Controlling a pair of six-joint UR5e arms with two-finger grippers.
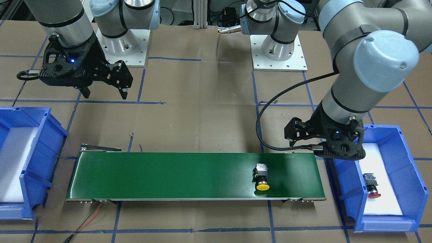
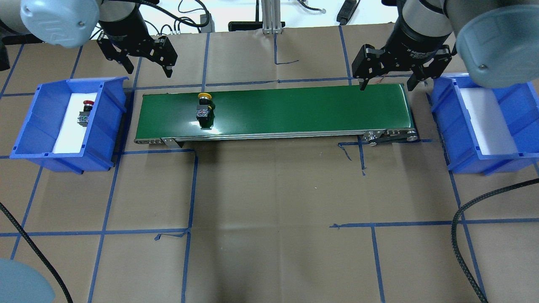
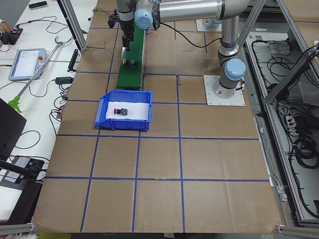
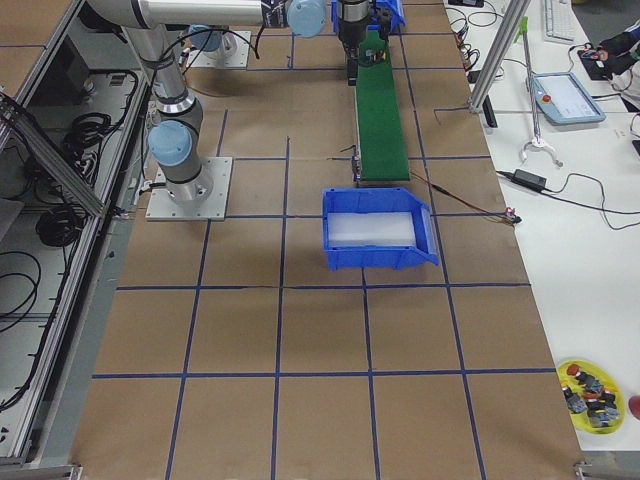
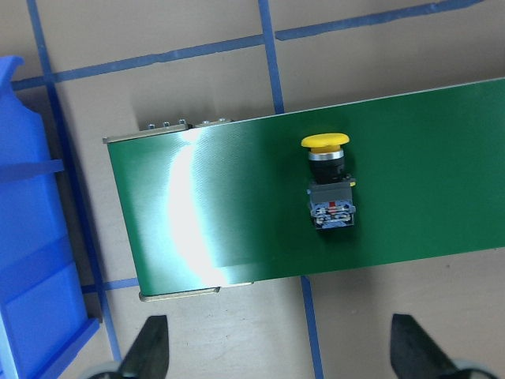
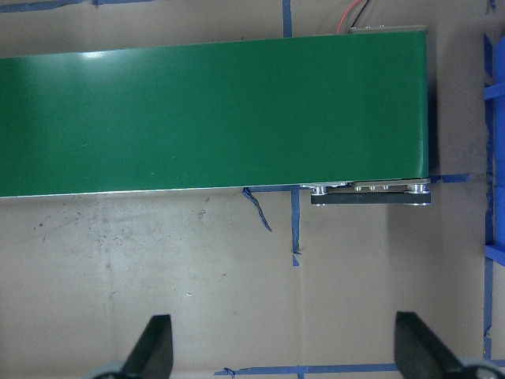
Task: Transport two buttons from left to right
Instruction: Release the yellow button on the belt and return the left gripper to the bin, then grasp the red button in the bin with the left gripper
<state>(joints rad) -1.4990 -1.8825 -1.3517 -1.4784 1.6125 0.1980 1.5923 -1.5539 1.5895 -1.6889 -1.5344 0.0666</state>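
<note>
The yellow-capped button (image 2: 204, 107) lies on its side on the green conveyor belt (image 2: 294, 109) near the belt's left end. It also shows in the front view (image 1: 262, 178) and in the left wrist view (image 5: 330, 178). The red-capped button (image 2: 85, 112) lies on white foam in the left blue bin (image 2: 38, 122), also seen from the front (image 1: 372, 185). My left gripper (image 2: 148, 69) is open and empty, above the belt near its left end. My right gripper (image 2: 386, 86) is open and empty, near the belt's right end.
The right blue bin (image 2: 520, 122) holds only white foam. A black cable (image 2: 463, 235) loops over the near right of the table. A yellow dish of spare buttons (image 4: 590, 390) sits on the side bench. Blue tape lines cross the brown table cover.
</note>
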